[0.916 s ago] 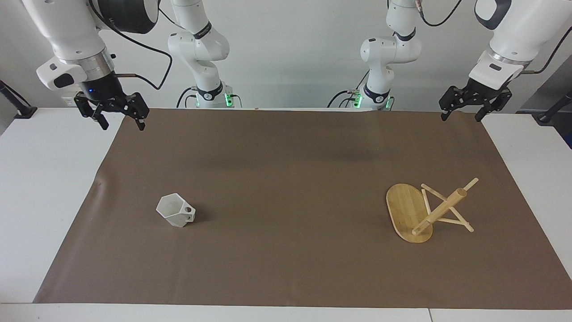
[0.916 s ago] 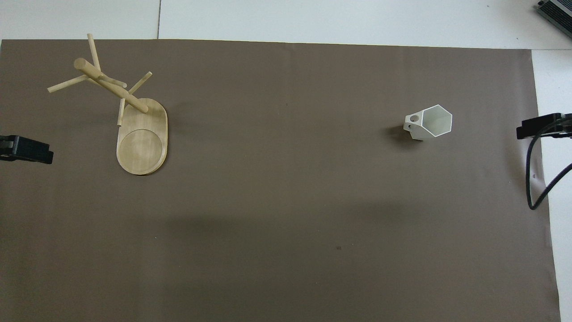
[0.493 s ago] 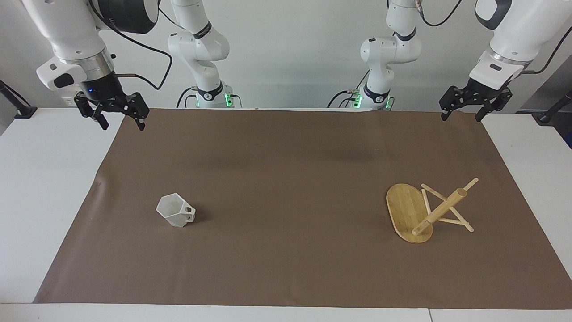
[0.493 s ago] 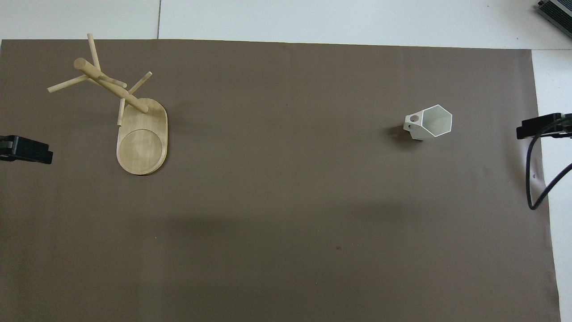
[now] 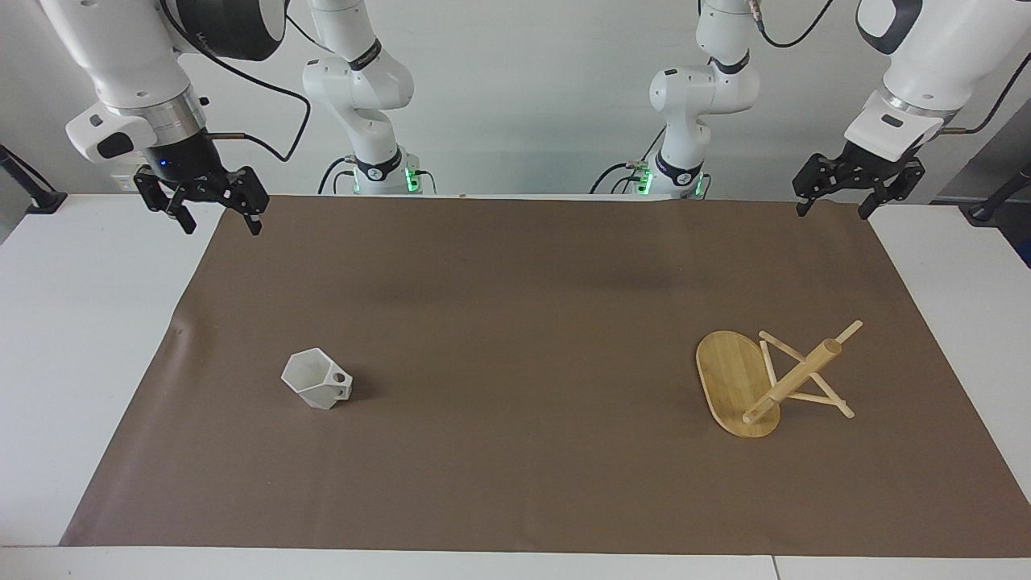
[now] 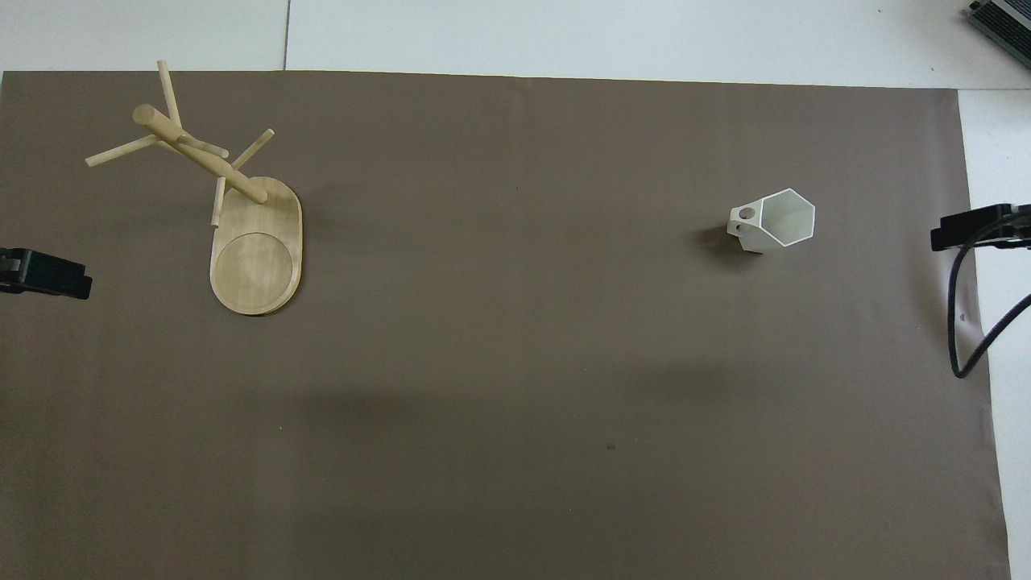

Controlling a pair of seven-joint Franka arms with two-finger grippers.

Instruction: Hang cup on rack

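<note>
Both my arms wait raised at my end of the tabletop, wrists angled downward. Left tool [image 5: 833, 201] hangs with fingers spread, holding nothing. Right tool [image 5: 219, 219] likewise spread and empty, fingertips pointing down.

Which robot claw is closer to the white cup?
The right claw, open above the mat's corner at the cup's end. The left claw hangs open over the corner at the bamboo mug rack's end.

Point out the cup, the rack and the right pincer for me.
cup [image 5: 312, 380]: facing view, on its faceted side wall.
rack [image 5: 729, 374]: facing view, on the bare oval base.
right pincer [image 5: 217, 224]: facing view, midway between its open fingertips.
</note>
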